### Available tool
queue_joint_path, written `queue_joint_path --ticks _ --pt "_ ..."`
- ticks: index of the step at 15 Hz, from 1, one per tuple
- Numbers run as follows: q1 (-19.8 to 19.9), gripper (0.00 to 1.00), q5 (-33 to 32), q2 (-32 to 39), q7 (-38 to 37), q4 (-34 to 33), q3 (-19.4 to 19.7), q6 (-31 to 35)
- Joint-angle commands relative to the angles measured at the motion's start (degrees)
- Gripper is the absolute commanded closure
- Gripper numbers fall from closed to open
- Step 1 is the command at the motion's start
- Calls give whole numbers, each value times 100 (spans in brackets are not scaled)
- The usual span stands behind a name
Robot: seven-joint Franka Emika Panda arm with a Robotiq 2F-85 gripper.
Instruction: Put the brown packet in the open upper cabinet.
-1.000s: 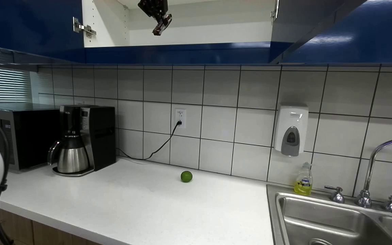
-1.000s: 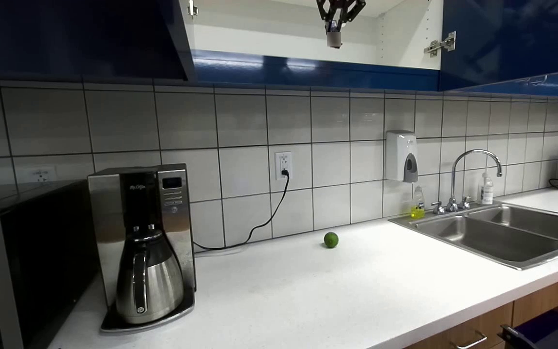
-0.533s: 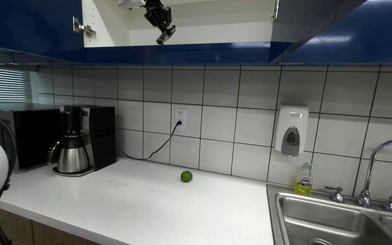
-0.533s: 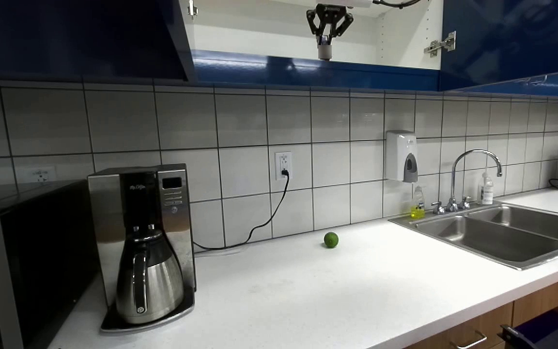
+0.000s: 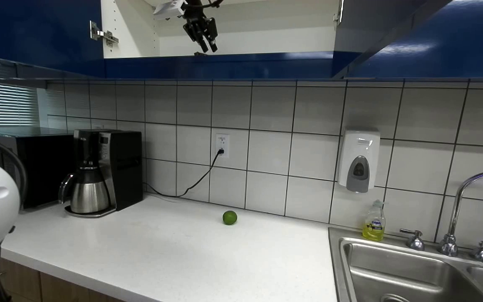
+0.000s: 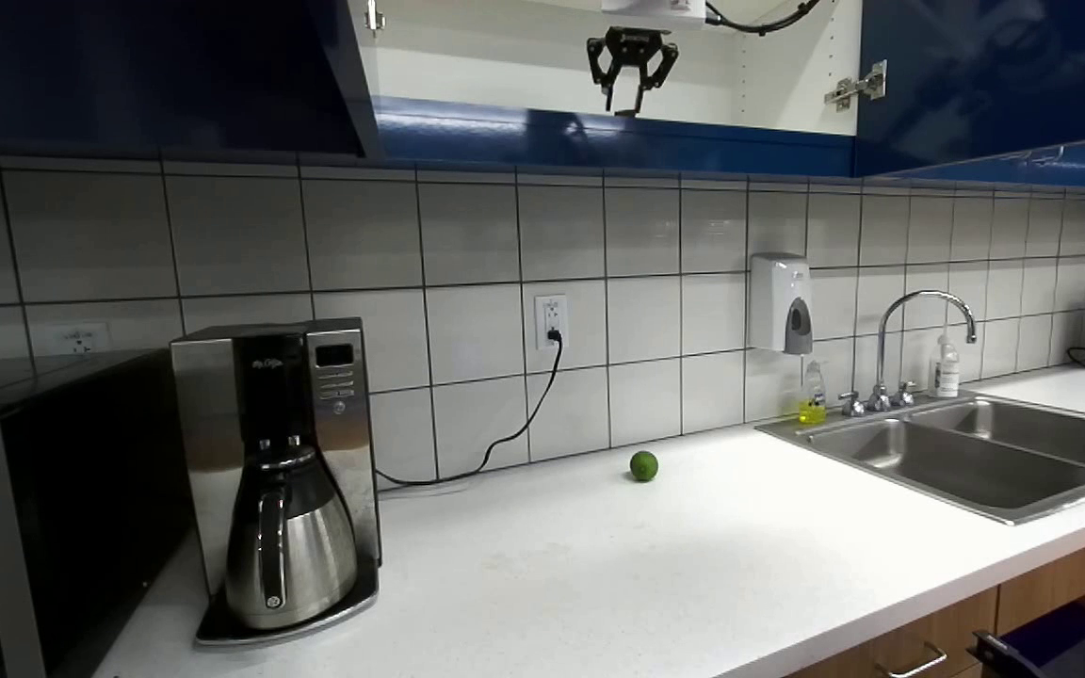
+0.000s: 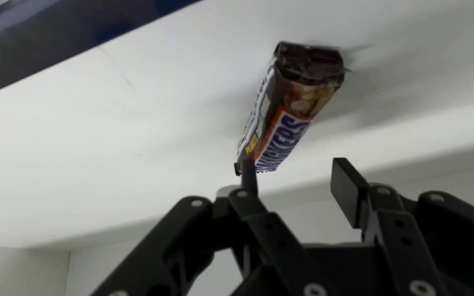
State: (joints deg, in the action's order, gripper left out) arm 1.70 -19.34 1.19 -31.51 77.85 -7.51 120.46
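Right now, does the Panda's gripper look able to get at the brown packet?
Probably yes: the gripper is open inside the open upper cabinet, and the wrist view shows nothing blocking the brown packet just ahead.

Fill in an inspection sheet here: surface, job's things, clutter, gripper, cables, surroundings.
Surface: white floor of the open cabinet, faint mark near its front edge; white counter below.
Job's things: packet inside the cabinet, appears to rest on its floor.
Clutter: green ball and coffee maker on the counter.
Gripper: open, just above the packet; contact unclear.
Cables: arm cable looped near the gripper; cord plugged into outlet, running behind the coffee maker.
Surroundings: microwave beside the coffee maker; soap bottle at the back edge of the sink; dispenser on the wall.
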Motion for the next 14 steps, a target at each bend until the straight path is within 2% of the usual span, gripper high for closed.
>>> queue_joint_path --ticks 1,3,4,14 --pt "-33 19 -122 265 -232 -392 6 -299" --pt "-20 3 -58 177 -248 -224 17 -227" --pt "-10 0 -38 127 -256 -128 23 -158" --pt "57 0 92 -750 -213 1169 163 553"
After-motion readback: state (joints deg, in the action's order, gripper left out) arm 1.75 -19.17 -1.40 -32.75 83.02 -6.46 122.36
